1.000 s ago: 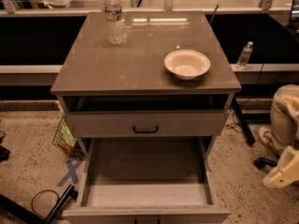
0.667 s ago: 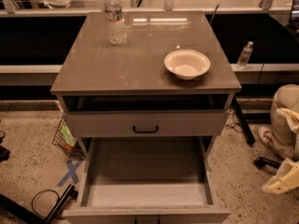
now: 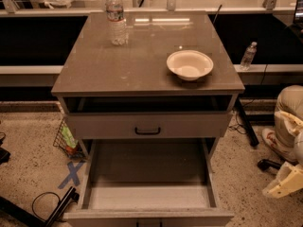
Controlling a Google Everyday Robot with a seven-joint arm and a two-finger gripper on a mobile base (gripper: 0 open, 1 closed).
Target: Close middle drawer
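Observation:
The middle drawer (image 3: 147, 196) is pulled far out toward me, empty, with its grey front (image 3: 147, 218) at the bottom edge of the camera view. Above it the uppermost drawer (image 3: 147, 125), with a black bar handle, stands slightly out beneath the tabletop (image 3: 118, 65). The lowest drawer is hidden. My gripper (image 3: 284, 181), cream-coloured, hangs low at the right edge, to the right of the open drawer and apart from it. My arm (image 3: 289, 122) shows just above it.
A water bottle (image 3: 116, 17) and a white bowl (image 3: 189, 64) stand on the tabletop. Another bottle (image 3: 248, 56) sits on the ledge behind right. A wire basket (image 3: 66, 142), a blue tape cross (image 3: 72, 174) and black cables (image 3: 47, 206) lie on the floor at left.
My gripper has dropped slightly lower at the right edge. The drawers, the bottle and the bowl have not moved.

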